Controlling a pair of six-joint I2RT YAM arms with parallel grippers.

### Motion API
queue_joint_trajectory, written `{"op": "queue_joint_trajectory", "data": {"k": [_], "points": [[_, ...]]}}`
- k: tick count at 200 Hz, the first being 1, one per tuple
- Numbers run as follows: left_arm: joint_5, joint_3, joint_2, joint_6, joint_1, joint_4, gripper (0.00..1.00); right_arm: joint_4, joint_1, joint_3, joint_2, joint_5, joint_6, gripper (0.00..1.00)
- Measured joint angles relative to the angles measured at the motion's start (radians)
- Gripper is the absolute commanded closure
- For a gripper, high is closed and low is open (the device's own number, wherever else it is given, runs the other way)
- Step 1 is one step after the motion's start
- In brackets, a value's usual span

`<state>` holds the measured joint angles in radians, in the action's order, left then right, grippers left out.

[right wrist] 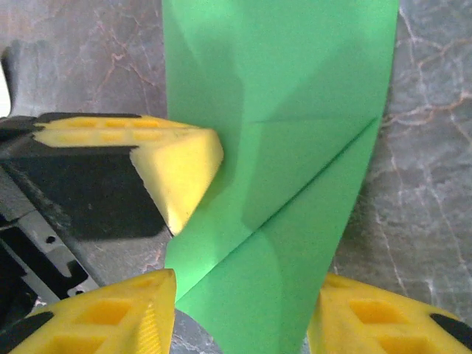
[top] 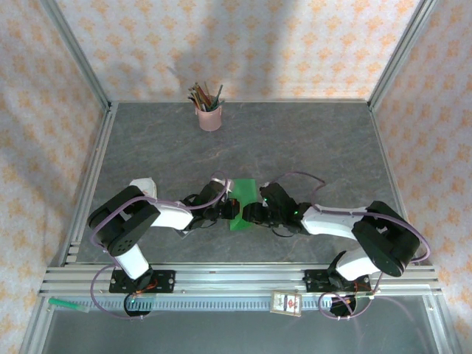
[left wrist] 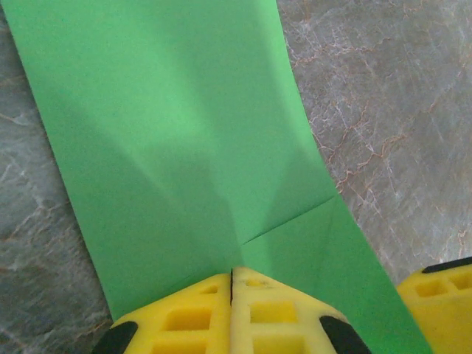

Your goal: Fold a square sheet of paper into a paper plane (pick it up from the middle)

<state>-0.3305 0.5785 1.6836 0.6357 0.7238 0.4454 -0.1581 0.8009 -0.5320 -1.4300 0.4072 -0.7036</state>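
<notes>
From above, the square sheet of paper (top: 245, 199) lies on the worktop (top: 147, 155), well nearer than the pencil cup (top: 210, 116).

At the left wrist, the left fingers (left wrist: 192, 317) are pressed together on the sheet, in from its edges.

At the right wrist, the right fingers (right wrist: 140, 317) are spread, straddling its creased end.

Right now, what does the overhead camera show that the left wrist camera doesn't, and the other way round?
Overhead view: both arms meeting at the green square sheet of paper, a pink cup of pencils at the far side of the table, and a small white card on the near rail. Left wrist view: the left gripper shut on the sheet, in from its edges, with creases fanning out from the fingertips. Shared: the green sheet over the grey marbled table.
</notes>
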Motion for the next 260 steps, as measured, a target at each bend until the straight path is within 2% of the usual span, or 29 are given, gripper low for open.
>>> {"op": "queue_joint_trajectory", "data": {"k": [56,133,191,226,260], "points": [[0.000,0.003,0.000,0.000,0.000,-0.006,1.00,-0.050,-0.012,0.022,0.002,0.009,0.008,0.54],[0.001,0.003,0.000,-0.002,0.000,-0.007,1.00,-0.122,-0.012,0.136,0.060,0.022,-0.105,0.79],[0.001,0.006,0.000,-0.006,0.000,-0.010,1.00,-0.167,-0.006,0.151,0.062,0.009,-0.154,0.93],[-0.002,0.019,0.000,-0.005,0.000,-0.032,0.85,-0.167,-0.005,0.150,0.061,-0.006,-0.151,1.00],[-0.007,0.042,-0.020,0.014,0.000,-0.074,0.66,-0.089,-0.005,0.118,0.048,-0.035,-0.095,1.00]]}}
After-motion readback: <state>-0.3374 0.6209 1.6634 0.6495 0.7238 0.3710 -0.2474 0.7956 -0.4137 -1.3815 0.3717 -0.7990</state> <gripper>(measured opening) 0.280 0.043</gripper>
